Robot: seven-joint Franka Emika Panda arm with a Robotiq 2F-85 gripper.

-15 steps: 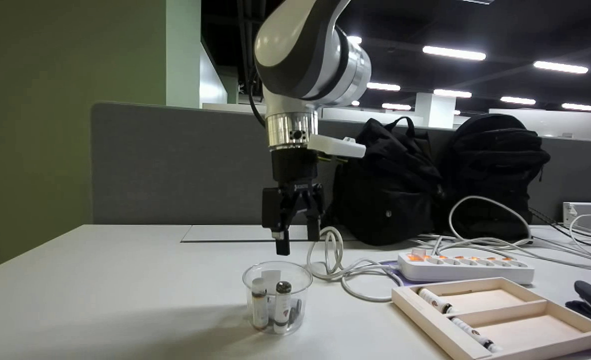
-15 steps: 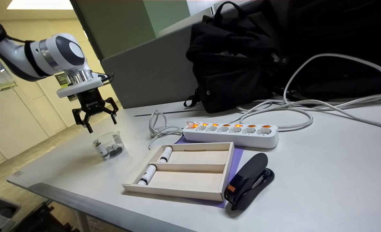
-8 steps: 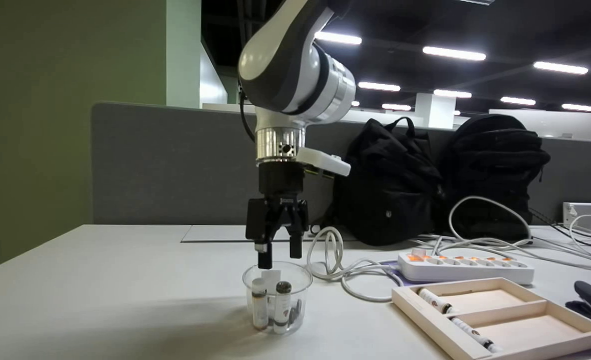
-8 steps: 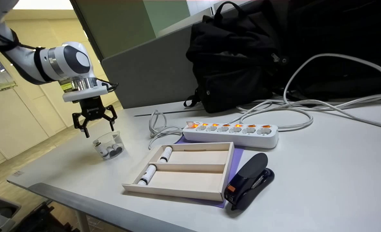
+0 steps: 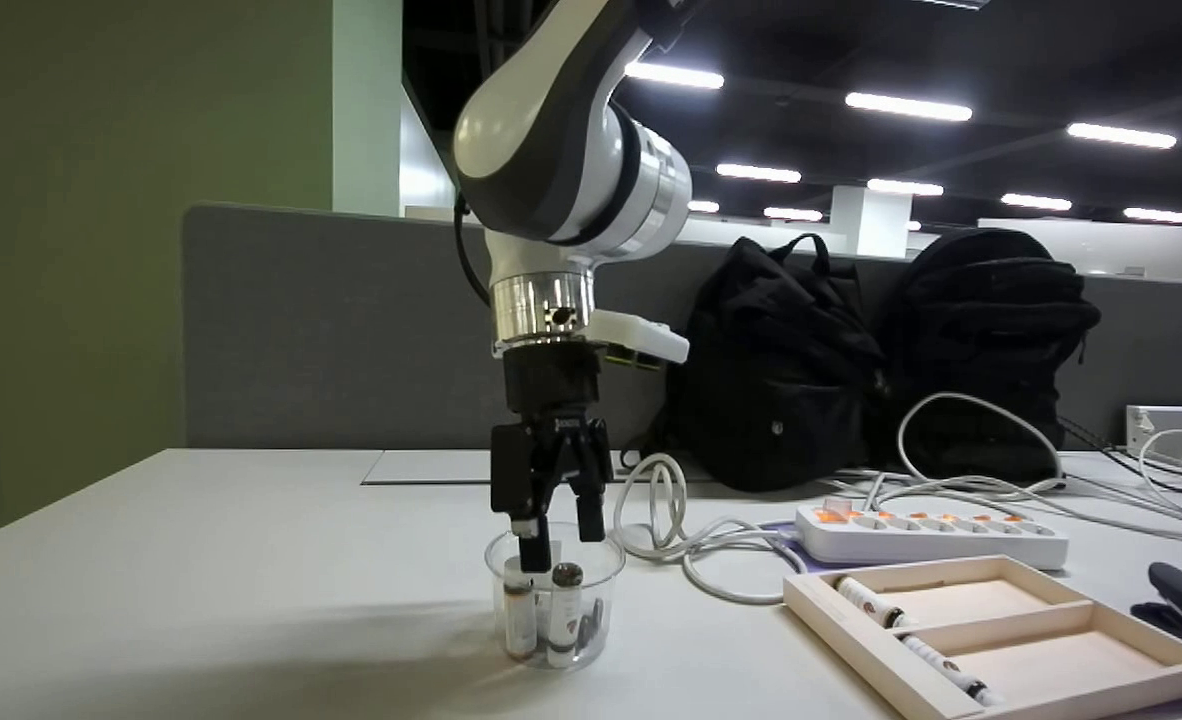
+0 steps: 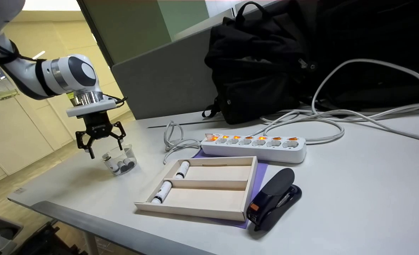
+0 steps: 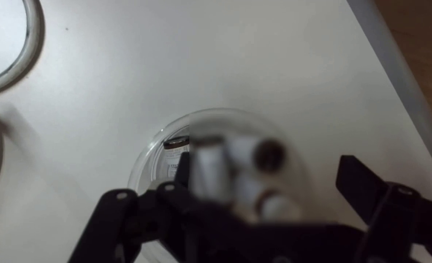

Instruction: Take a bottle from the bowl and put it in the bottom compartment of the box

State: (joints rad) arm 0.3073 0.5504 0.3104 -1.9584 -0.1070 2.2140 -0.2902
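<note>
Tool [image 6: 106,153], jaws apart, pointing down near the clear bowl [image 5: 607,588], presumably to straddle a white-labelled vial [image 5: 565,617] standing inside, dark end uppermost; this stance probably eases lifting toward the wooden tray [image 6: 209,199].

Upper centre from here, a glossy white arm [image 5: 501,130], charcoal panel [image 5: 559,175], silver collar [image 5: 521,306], black cable [image 5: 462,240]; below, a black gripper [image 5: 563,540].

Box [image 6: 209,198] pale tan, power strip [image 6: 253,149] white with orange switches [image 6: 262,138] – 2 backpacks [image 5: 771,375] black.
</note>
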